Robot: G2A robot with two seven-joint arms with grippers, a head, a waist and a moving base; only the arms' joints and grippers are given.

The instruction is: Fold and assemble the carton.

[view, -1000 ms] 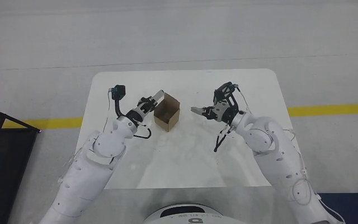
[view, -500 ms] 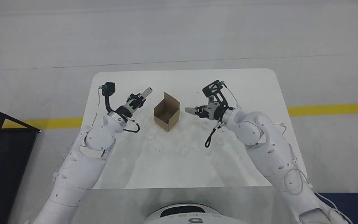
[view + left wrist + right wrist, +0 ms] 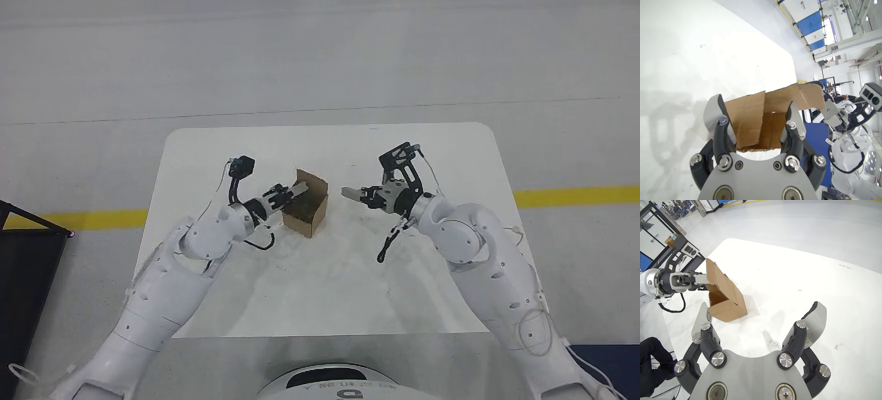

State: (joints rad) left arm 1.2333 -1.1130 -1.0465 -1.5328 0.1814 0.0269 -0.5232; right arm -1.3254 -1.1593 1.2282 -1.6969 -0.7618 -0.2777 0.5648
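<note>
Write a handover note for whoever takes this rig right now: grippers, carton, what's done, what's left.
Left gripper: jaws open, straddling the upright flaps on its side of the carton, not clamped.
Right gripper: jaws open, holding nothing, on the carton's other side and apart from it.
Carton: stands on the white table between the two grippers, top open.
Done: the walls stand as a box.
Left: the top flaps are unfolded; fold them in and close. The bottom is hidden, so check it.
</note>
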